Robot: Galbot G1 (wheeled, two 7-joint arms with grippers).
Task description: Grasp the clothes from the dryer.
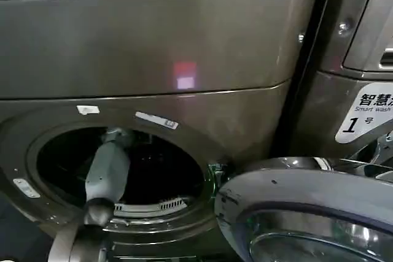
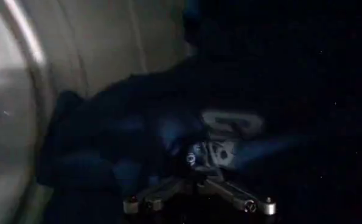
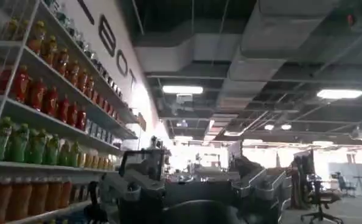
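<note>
A shop-like hall with shelves of bottled drinks (image 3: pixel 41 115) and ceiling lights shows in the right wrist view, where the right gripper (image 3: pixel 187 198) points up into the room, its jaws' state not discernible. In the head view the bronze-grey dryer (image 1: pixel 153 47) stands with its glass door (image 1: pixel 307 213) swung open and the left arm (image 1: pixel 107 173) reaching into the dark drum. Inside, the left gripper (image 2: pixel 199 167) presses into the dark navy clothes (image 2: pixel 132 128) against the drum wall (image 2: pixel 107 42); whether its jaws clench the fabric cannot be told.
</note>
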